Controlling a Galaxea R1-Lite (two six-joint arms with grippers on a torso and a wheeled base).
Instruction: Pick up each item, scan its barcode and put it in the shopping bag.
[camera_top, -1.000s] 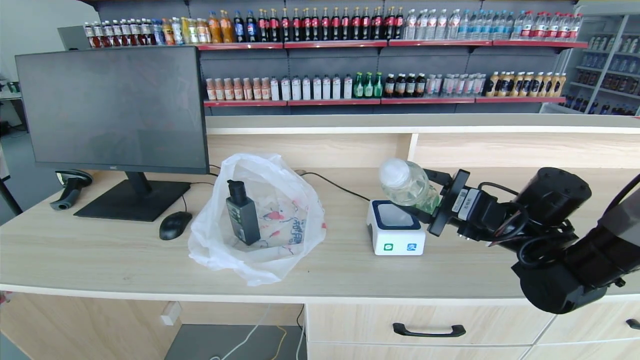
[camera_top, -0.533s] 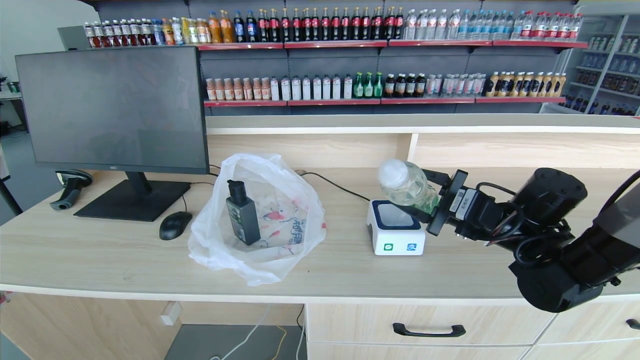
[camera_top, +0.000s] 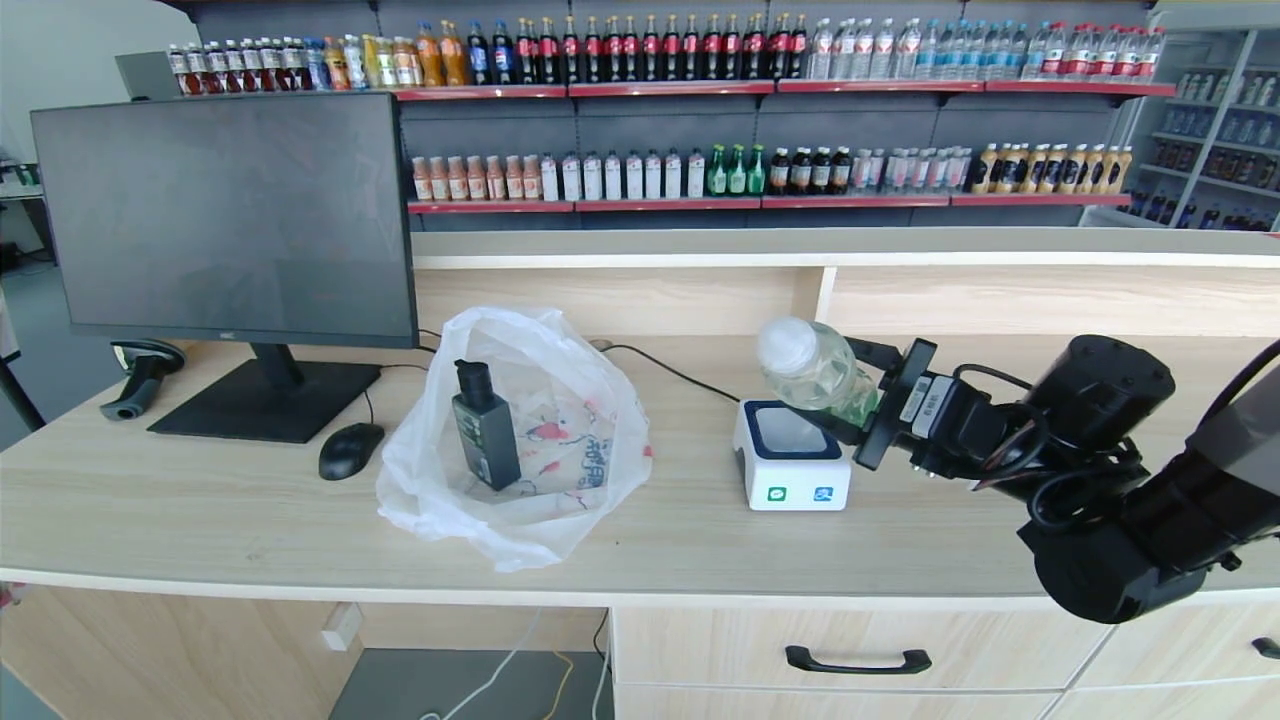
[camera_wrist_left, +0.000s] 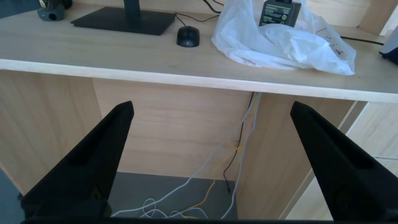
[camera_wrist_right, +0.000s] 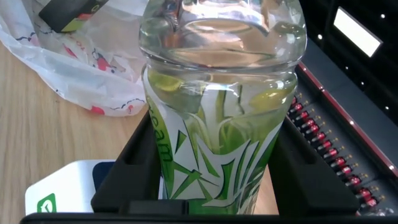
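The bottle (camera_top: 812, 375), clear with a green and white label, is pinched around its labelled body by the right gripper (camera_top: 852, 396). It is held lying over, cap end pointing toward the shopping bag (camera_top: 560, 480), just above the dark window of the white scanner (camera_top: 790, 468) on the counter (camera_top: 200, 520). It seems to hang clear of the scanner rather than rest on it, though the head view does not settle that. I take the step in hand to be the scan. The main risk is that it fails to read, since no barcode shows on the visible part of the label and it may face away from the window. Turning the bottle to find it could let the smooth round body twist or slide in the jaws, and the liquid inside would add to that. Next comes the carry to the bag. Its mouth is limp and partly folded, and a dark bottle (camera_top: 486, 428) stands inside, so a low approach could snag the plastic or knock that bottle over. The left gripper (camera_wrist_left: 211, 168) hangs below the counter edge, its fingers spread wide and holding nothing.
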